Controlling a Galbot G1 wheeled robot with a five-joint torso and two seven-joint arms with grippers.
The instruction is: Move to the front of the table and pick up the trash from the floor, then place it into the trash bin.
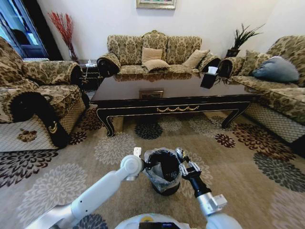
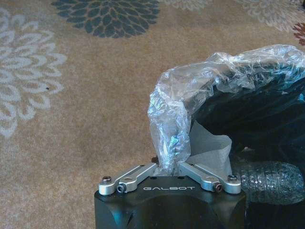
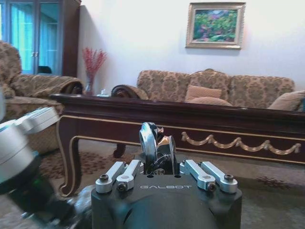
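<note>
Table (image 1: 181, 93) stands across the carpet (image 1: 238, 157), ahead of the robot. Bin (image 1: 164, 174) sits on the carpet between 2 grippers. Left gripper (image 2: 167, 168) pinches the bin's liner (image 2: 190, 95) at the rim. Right gripper (image 3: 157, 143) over the rim, jaws closed on something small and silvery.

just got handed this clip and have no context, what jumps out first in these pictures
Both arms meet over the trash bin on the flowered carpet right before the robot. The left gripper has its fingers pinched shut on the bin's clear plastic liner at the rim; the right gripper hangs at the opposite rim, fingers shut on something small and silvery. Beyond stands the table, ringed by patterned sofas.
</note>
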